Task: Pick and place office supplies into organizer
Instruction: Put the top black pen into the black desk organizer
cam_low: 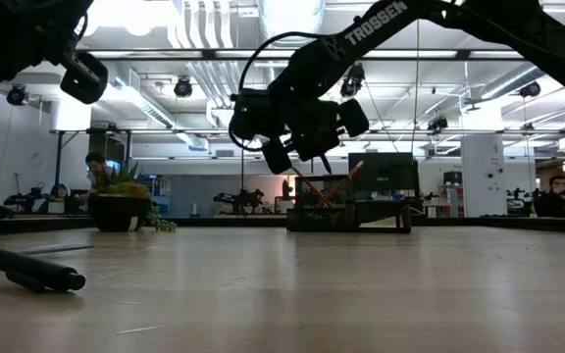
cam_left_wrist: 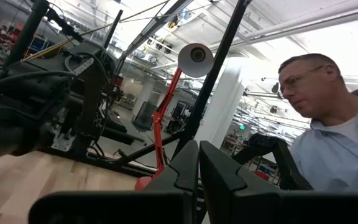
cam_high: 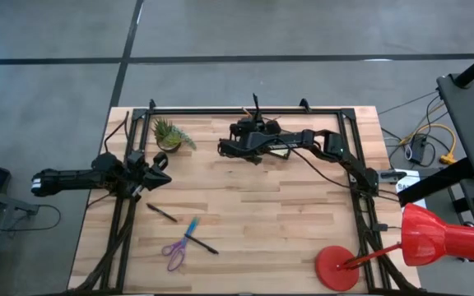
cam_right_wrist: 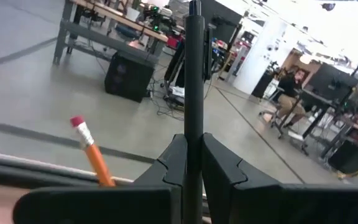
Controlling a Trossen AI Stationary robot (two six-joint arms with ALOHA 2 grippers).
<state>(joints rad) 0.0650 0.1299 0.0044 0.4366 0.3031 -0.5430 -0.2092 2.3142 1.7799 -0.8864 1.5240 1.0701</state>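
My right gripper [cam_high: 254, 123] hovers over the black organizer [cam_low: 356, 214] near the table's far edge, shut on a thin black pen [cam_right_wrist: 194, 68]. The arm hides most of the organizer in the high view. An orange pencil [cam_right_wrist: 94, 158] with a pink eraser stands up in it. My left gripper [cam_high: 164, 168] is shut on nothing, above the table's left side. Flat on the wood lie purple-handled scissors [cam_high: 174, 253] and two black pens [cam_high: 162, 213], [cam_high: 205, 244]. My right gripper pinches the black pen's shaft [cam_right_wrist: 194, 127] between its two fingers. The pen runs straight on past the fingertips, its free end [cam_high: 256, 100] showing beyond the gripper toward the far edge. The fingers hide its other end.
A small green potted plant [cam_high: 169, 134] stands left of the organizer. A red desk lamp [cam_high: 422, 238] stands at the near right corner. A black frame rail [cam_high: 245, 110] runs along the far edge. A person [cam_left_wrist: 328, 130] stands beyond the table. Bare wood lies at centre.
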